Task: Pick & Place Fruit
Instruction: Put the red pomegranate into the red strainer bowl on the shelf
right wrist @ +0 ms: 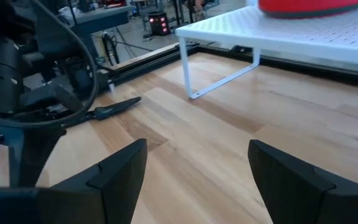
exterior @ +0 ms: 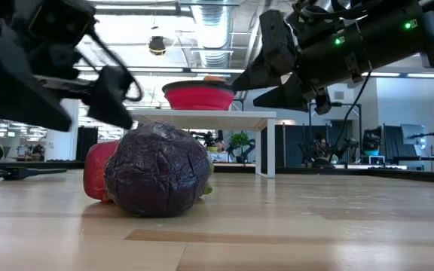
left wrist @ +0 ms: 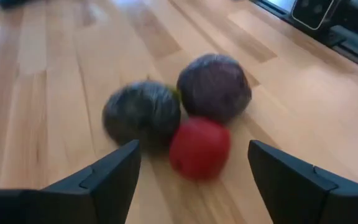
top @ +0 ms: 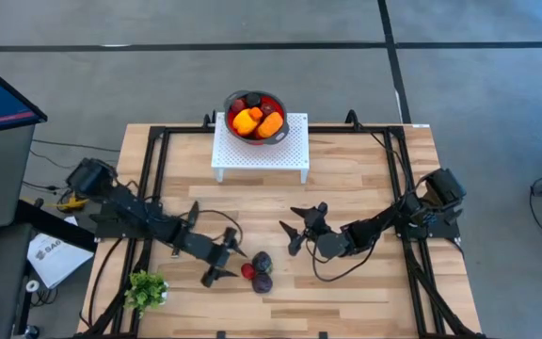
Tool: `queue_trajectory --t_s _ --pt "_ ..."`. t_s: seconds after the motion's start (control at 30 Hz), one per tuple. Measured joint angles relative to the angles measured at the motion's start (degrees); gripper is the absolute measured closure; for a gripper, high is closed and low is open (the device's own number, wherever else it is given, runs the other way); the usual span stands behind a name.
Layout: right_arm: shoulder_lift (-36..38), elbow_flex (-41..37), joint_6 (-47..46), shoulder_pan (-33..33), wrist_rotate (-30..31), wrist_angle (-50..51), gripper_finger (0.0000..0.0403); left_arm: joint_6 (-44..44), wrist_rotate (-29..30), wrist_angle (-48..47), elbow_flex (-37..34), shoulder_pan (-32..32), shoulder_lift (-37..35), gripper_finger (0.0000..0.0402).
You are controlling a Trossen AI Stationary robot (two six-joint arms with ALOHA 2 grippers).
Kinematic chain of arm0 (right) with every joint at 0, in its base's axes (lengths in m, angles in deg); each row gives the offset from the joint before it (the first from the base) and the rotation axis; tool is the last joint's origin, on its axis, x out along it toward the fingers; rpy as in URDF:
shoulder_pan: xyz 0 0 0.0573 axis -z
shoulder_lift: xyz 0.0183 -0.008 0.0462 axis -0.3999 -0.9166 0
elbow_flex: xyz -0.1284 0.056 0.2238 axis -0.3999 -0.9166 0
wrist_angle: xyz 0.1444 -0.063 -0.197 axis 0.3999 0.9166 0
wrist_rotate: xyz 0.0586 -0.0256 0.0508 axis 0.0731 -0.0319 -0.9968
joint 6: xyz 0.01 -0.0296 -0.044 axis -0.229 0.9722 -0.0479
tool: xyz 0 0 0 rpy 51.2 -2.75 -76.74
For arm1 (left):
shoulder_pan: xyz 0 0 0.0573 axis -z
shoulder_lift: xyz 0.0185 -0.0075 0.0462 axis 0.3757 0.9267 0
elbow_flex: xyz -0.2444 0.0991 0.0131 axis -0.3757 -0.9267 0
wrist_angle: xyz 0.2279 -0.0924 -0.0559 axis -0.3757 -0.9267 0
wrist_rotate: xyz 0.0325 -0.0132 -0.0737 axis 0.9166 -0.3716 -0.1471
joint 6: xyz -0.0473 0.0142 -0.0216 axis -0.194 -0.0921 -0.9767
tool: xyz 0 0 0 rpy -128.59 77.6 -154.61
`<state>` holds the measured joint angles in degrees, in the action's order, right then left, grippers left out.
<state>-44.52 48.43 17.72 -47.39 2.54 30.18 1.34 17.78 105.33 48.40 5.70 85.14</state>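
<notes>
Fruit pieces lie touching on the counter (top: 365,179): red fruit (left wrist: 199,148), purple fruit (left wrist: 214,87), dark fruit (left wrist: 142,114), well apart from the bowl (top: 256,115). Left gripper (left wrist: 194,174) jaws stand apart, empty, just before the red one; closing may knock its neighbours rolling. Right gripper (top: 301,226) waits beside, jaws apart.

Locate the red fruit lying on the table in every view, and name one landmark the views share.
High view: red fruit low centre, beside the left gripper.
Low view: red fruit left of centre, partly behind the purple fruit.
Left wrist view: centre, between that gripper's fingers.
Right wrist view: not in it.
Shared landmark: the purple fruit touching it.
</notes>
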Motion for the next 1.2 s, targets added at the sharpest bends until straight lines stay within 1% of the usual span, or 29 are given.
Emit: queue_trajectory --t_s 0.1,0.17,0.3,0.43,0.63,0.8,0.93,1.0,1.1,1.2 --pt "0.0 0.0 -0.94 -0.24 -1.41 0.02 0.0129 3.68 -0.02 -0.61 3.99 0.04 3.37 0.0119" --pt "0.0 0.0 -1.85 -0.72 -1.9 0.06 0.0129 5.44 -0.64 -3.33 6.13 0.04 4.69 0.0124" --pt "-0.02 0.0 -3.15 -2.11 -1.95 0.15 0.0129 5.8 -2.58 -9.86 8.97 0.04 6.12 0.0136" --pt "-0.02 0.0 -3.28 -3.07 -1.82 -0.1 0.0129 5.8 -3.11 -10.88 9.91 0.04 7.55 0.0148" --pt "-0.02 0.0 -6.19 -3.59 -1.76 -0.11 0.0129 5.36 -3.17 -10.47 9.9 0.04 9.77 0.017" --pt "-0.02 0.0 -6.81 -4.45 -1.78 0.04 0.0129 2.05 -4.07 -10.15 9.9 0.04 10.32 0.0203" --pt "-0.02 0.0 -6.86 -5.21 -1.77 0.05 0.0129 -1.95 -4.05 -10.55 9.88 0.04 8.53 0.0243" --pt "-0.02 0.0 -6.84 -5.56 -1.77 0.04 0.0129 -3.47 -3.95 -10.88 9.88 0.04 7.01 0.0253" --pt "-0.02 0.0 -6.08 -5.6 -2.22 0.04 0.0129 -6.24 -2.65 -11.74 9.81 0.04 3.19 0.0251" --pt "-0.02 0.0 -5.7 -4.48 -7.1 0.06 0.0129 -8.7 -1.41 -11.52 9.81 0.04 -1.89 0.0241"
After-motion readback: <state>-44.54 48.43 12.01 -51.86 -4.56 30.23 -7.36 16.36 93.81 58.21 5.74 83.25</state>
